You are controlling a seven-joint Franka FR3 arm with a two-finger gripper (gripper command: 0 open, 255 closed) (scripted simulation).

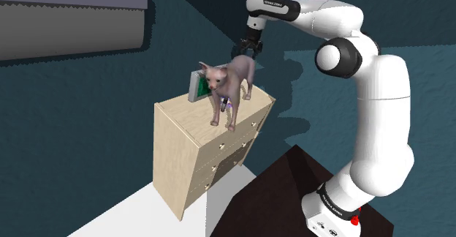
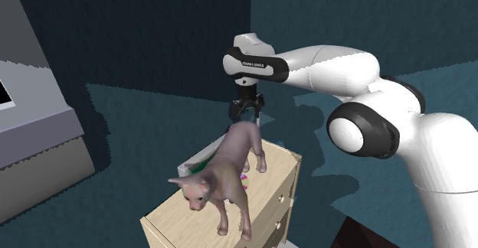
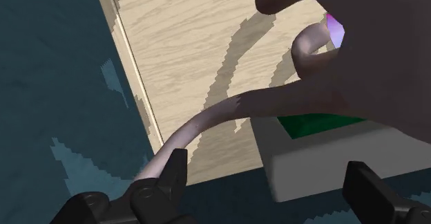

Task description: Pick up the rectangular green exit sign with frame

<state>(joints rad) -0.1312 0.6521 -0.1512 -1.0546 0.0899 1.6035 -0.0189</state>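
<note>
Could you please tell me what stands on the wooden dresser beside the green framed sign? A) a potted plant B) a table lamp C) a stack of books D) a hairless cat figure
D: the shoulder view shows a hairless cat figure standing on the dresser top right beside the green sign, with the gripper open above its hindquarters.

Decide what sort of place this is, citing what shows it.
Likely a room in a home: a pale wooden chest of drawers, a hairless cat standing on it, dark teal walls.
</note>
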